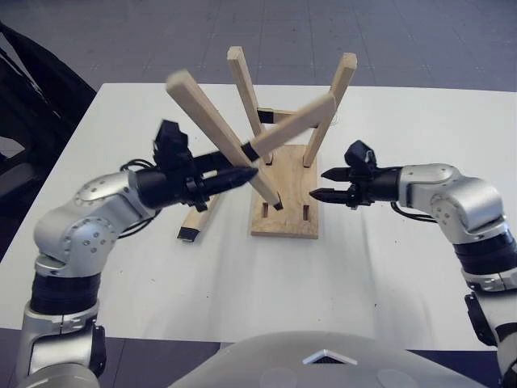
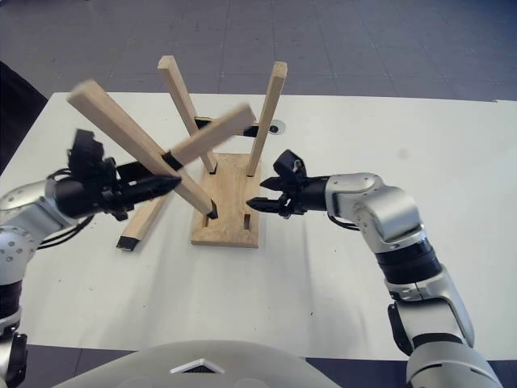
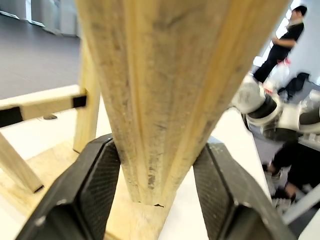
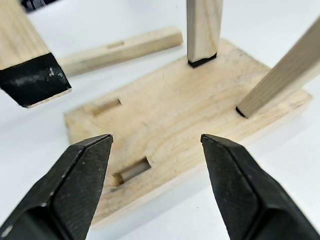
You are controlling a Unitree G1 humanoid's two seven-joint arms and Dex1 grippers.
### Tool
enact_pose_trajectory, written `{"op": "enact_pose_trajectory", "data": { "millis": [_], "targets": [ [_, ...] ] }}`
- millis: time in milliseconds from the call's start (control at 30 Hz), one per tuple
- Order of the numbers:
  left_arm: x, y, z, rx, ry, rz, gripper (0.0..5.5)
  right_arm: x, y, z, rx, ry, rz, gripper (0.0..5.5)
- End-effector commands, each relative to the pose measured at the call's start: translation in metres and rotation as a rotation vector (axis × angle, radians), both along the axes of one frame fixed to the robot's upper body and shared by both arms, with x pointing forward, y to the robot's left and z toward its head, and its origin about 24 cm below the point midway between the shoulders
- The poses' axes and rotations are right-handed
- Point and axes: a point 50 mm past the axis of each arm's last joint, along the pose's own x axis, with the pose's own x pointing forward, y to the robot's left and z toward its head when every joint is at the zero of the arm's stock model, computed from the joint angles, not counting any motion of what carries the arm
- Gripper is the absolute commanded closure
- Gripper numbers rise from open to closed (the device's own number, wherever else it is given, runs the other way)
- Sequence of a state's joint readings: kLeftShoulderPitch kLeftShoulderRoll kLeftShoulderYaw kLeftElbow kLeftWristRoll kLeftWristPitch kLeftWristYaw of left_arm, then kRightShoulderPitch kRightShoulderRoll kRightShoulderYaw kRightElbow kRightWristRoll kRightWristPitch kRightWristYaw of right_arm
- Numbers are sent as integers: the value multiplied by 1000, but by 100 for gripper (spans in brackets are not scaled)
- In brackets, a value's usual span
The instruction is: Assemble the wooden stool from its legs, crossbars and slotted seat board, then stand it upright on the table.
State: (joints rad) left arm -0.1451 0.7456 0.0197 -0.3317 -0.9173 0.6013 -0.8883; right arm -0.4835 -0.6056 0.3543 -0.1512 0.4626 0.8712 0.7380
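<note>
Left gripper [image 1: 241, 173] is stretching forward from my bent arm, clamping a tilted leg [image 1: 206, 109] whose black-taped foot is hanging close over the seat board [image 1: 284, 222]. Right gripper [image 1: 319, 183] is hovering spread and empty just beside the board's right edge, above the table [image 1: 388, 267]. My right wrist view is showing two empty slots [image 4: 132, 170] nearest me and two legs [image 1: 245, 89] standing in the far ones.
</note>
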Motion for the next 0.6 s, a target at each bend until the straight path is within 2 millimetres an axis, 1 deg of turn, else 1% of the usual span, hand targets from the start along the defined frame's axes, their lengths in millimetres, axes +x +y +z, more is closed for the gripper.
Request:
{"op": "enact_pose_trajectory", "data": {
  "millis": [33,167,367,500,600],
  "targets": [
    [3,-2,-12,62,-67,-13,339,0,11,-6,-120,-54,38,225],
    [11,2,-13,84,-126,20,339,-8,10,-20,-242,-64,82,225],
    [10,2,-18,122,-145,-8,339,-9,19,-23,-309,-140,128,225],
    [11,5,-21,151,-153,-26,339,-18,28,-20,-391,-273,261,225],
    [12,5,-21,156,-156,-50,339,-23,22,-25,-543,-396,422,225]
  ]
}}
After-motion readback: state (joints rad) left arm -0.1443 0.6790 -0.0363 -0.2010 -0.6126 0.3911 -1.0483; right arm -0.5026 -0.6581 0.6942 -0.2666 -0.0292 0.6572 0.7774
